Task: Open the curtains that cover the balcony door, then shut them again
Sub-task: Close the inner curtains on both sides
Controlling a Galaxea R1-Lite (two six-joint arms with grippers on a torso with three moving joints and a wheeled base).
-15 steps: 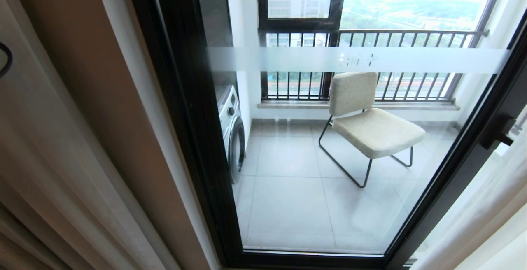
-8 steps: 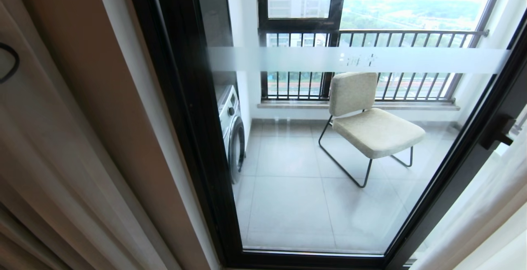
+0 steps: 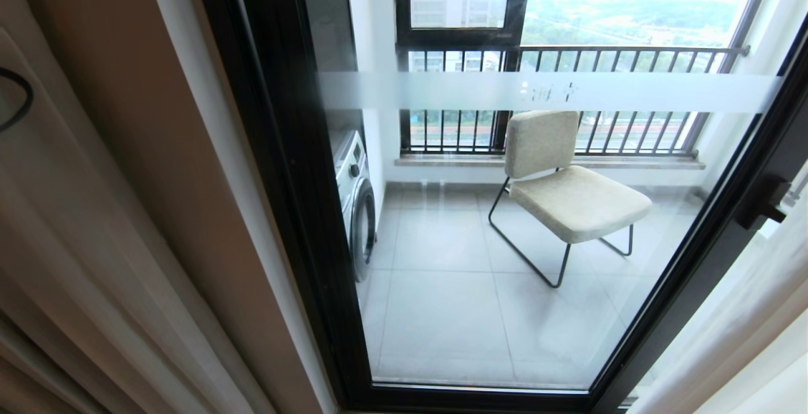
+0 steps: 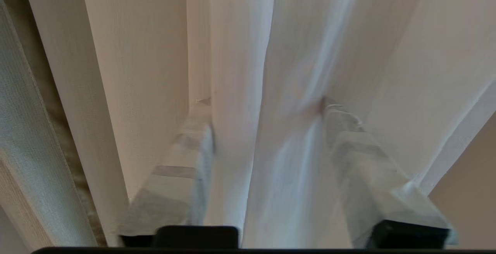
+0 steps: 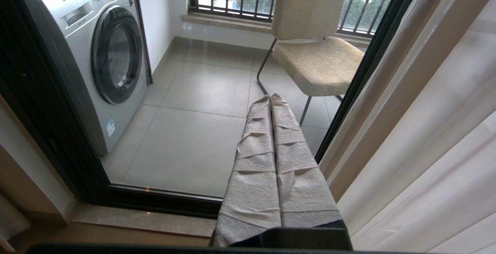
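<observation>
Left wrist view: left gripper (image 4: pixel 267 103), jaws parted around a sheer fold of the curtains (image 4: pixel 248 52) bunched left of the bared balcony door (image 3: pixel 480 231), likely must clamp before drawing them shut.

The grey tiled balcony floor (image 3: pixel 442 313) carries a washer (image 3: pixel 355 202) against the left wall and a beige chair (image 3: pixel 568 193) on thin black legs, well apart from it, near the barred window.
</observation>
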